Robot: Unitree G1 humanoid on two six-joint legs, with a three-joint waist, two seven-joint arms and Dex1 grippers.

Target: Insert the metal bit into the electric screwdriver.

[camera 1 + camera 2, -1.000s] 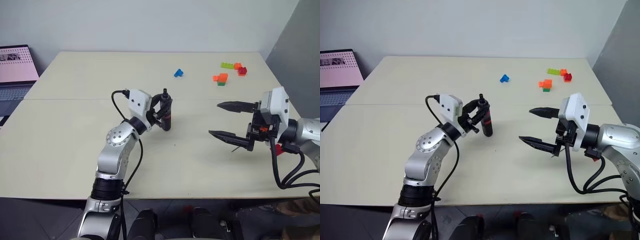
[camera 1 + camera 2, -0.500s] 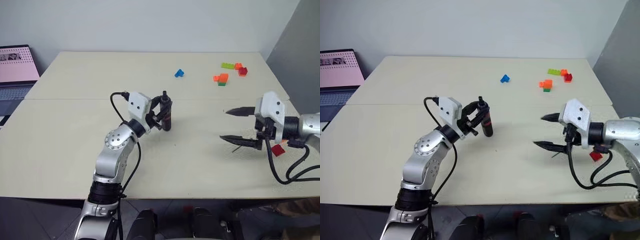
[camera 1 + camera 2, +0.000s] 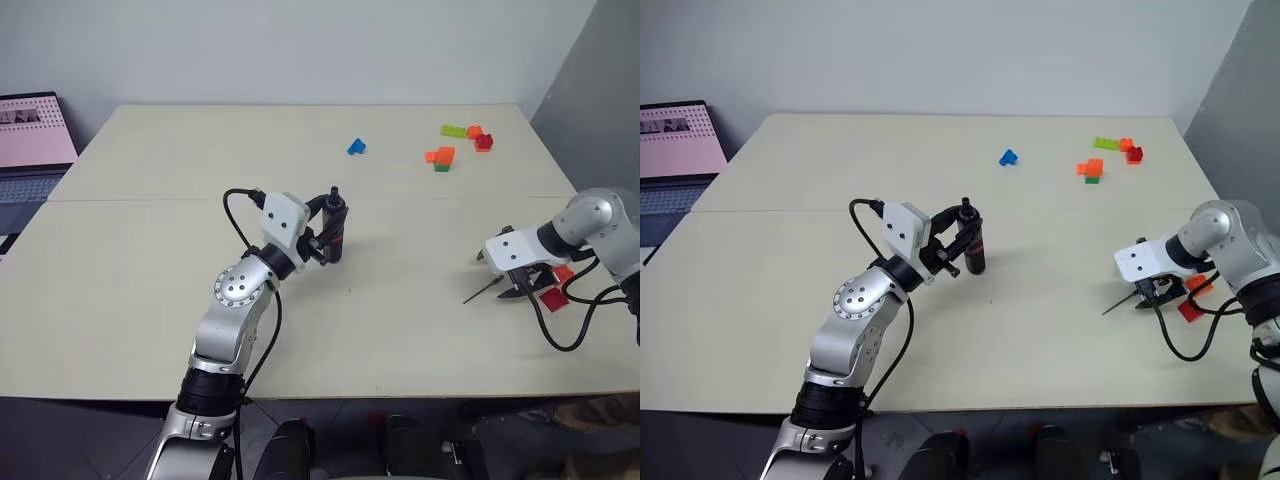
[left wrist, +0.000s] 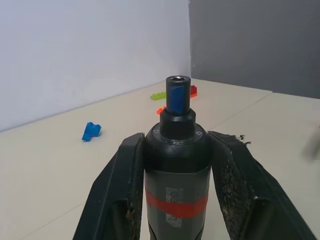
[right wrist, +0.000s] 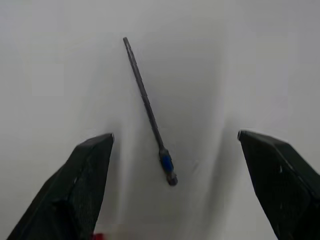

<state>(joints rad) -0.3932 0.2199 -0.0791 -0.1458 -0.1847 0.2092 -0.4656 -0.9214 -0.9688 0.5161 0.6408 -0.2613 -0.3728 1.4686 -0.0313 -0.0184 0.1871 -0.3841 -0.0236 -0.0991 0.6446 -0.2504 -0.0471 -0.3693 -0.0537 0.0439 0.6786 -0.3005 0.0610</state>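
The electric screwdriver, dark with a red band and a blue tip, stands upright above the table's middle, and my left gripper is shut on its body. The metal bit, a thin dark rod, lies flat on the table at the right. My right gripper points down over it, open. In the right wrist view the metal bit lies between the two spread fingers, touching neither.
Beyond the screwdriver lies a blue brick. Orange and green bricks and a green, orange and red group sit at the far right. A red brick lies by my right wrist. A laptop stands beyond the table's left edge.
My right gripper has swung rightward and down, turning from level to pointing at the table over the bit. The left gripper has kept its place with the screwdriver.
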